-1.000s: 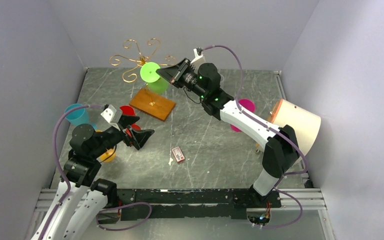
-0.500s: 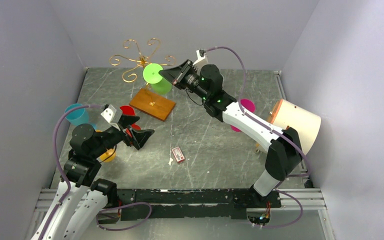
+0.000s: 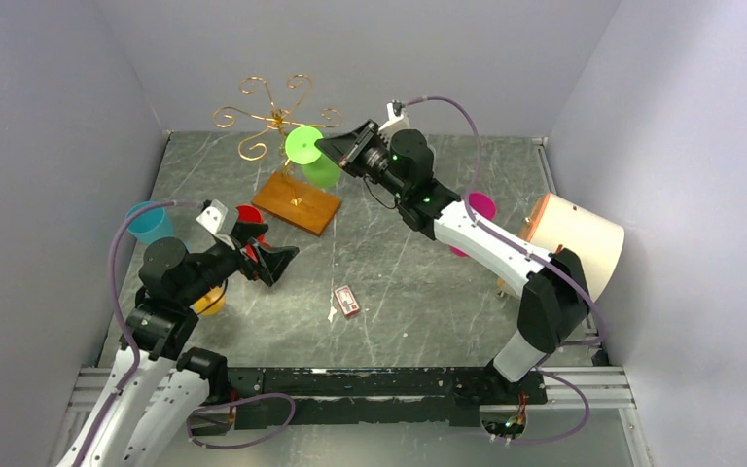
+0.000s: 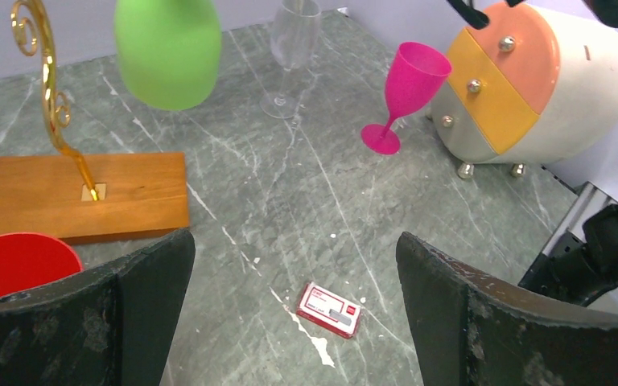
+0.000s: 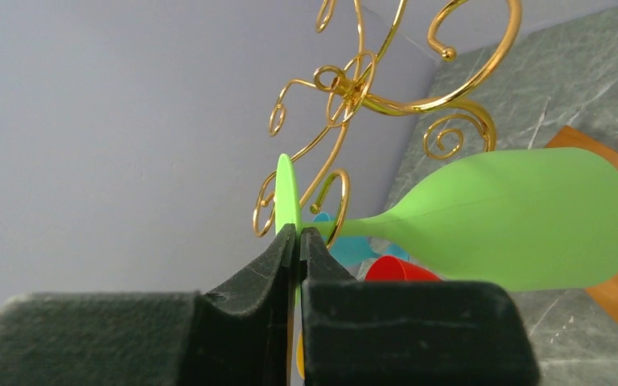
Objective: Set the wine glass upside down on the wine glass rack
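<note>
right hand (image 5: 298,235) pinching foot of green wine glass (image 5: 523,217) — plain only from its wrist, left hand (image 4: 294,249) apart

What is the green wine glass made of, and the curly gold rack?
The green wine glass looks like plastic: solid colour, dull, not see-through. The rack seems thin metal wire, shiny gold. Its base looks like wood, showing grain.

Jaws pinch wine glass (image 5: 523,217) foot; rack (image 5: 340,81) near.
</note>
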Tool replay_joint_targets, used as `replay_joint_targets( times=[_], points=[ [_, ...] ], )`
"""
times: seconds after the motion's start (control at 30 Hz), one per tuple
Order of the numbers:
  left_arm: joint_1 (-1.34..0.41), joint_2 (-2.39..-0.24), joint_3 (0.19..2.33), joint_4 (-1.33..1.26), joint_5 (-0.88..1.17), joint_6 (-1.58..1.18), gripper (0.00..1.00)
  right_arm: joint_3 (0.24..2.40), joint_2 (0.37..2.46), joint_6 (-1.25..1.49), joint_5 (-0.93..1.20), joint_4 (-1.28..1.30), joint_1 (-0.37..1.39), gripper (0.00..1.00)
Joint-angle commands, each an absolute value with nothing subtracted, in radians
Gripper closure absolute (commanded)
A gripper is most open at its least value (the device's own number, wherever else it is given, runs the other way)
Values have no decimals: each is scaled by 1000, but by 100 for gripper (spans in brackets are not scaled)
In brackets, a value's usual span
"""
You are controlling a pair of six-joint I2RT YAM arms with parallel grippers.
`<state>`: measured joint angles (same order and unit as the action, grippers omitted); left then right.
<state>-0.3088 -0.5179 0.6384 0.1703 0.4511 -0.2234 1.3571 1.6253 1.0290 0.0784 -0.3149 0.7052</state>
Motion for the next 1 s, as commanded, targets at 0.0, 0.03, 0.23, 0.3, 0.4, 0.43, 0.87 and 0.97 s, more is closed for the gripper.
replay_joint_targets(
  times=[0.0, 0.03, 0.23, 0.3, 0.4, 0.43, 0.87, 0.97],
  points=[
    [-308, -528, 649, 201, 347, -210, 1, 1342, 1579, 1026, 43, -321, 699, 93],
    [-307, -533, 654, 209, 327, -207, 1, 1338, 1576, 1027, 41, -319, 699, 92],
    [-308, -537, 657, 235, 176, -175, 1, 1316, 1556, 1029, 39, -318, 693, 82],
    [-308, -536, 655, 249, 57, -208, 1, 1306, 1545, 1028, 40, -318, 691, 76],
    [-308, -549, 674, 285, -81, -219, 1, 1278, 1519, 1020, 45, -330, 687, 70],
    [-308, -554, 683, 293, -123, -233, 1, 1269, 1508, 1018, 46, -332, 686, 69],
    [-308, -686, 830, 602, -635, -711, 1, 1049, 1237, 905, 24, -309, 679, 25],
    [-307, -749, 911, 774, -721, -860, 1, 1009, 1167, 857, 13, -278, 679, 16]
  ],
)
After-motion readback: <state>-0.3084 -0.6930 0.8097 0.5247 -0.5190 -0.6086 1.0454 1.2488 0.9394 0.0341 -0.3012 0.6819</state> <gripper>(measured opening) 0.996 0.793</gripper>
